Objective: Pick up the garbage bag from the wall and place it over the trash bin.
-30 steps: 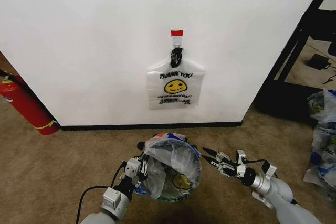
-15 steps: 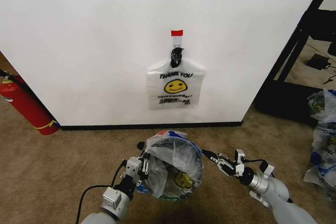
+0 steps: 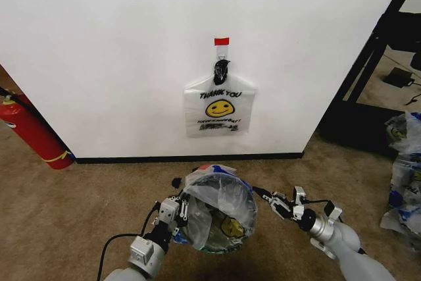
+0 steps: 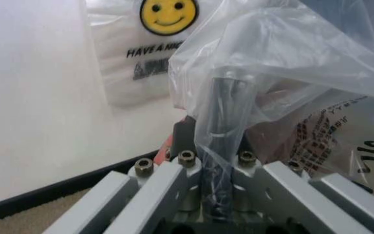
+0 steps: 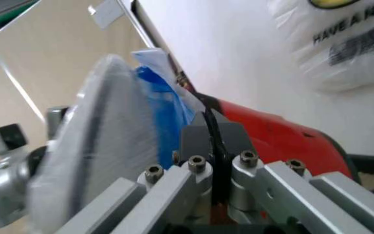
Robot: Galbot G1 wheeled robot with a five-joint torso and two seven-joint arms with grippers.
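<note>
A translucent white garbage bag (image 3: 220, 205) with a smiley print lies spread over the round dark trash bin (image 3: 214, 249) on the carpet below the wall (image 3: 118, 64). My left gripper (image 3: 180, 211) (image 4: 214, 146) is at the bag's left rim, shut on its film. At the right rim, my right gripper (image 3: 256, 193) (image 5: 212, 134) has its fingers pressed together where the bag's blue-printed edge (image 5: 164, 100) meets them. A second "THANK YOU" bag (image 3: 219, 106) hangs flat from a hook under a red tape strip (image 3: 222, 41).
A red fire extinguisher (image 3: 31, 131) leans at the wall's left foot. A black baseboard (image 3: 191, 158) runs along the wall. A dark shelf frame (image 3: 368, 64) stands at the right, with several filled plastic bags (image 3: 404, 176) on the floor beside it.
My right gripper has moved in to the bag's right rim and its fingers have closed. The bag's mouth has spread rounder over the bin. The left gripper has barely shifted.
</note>
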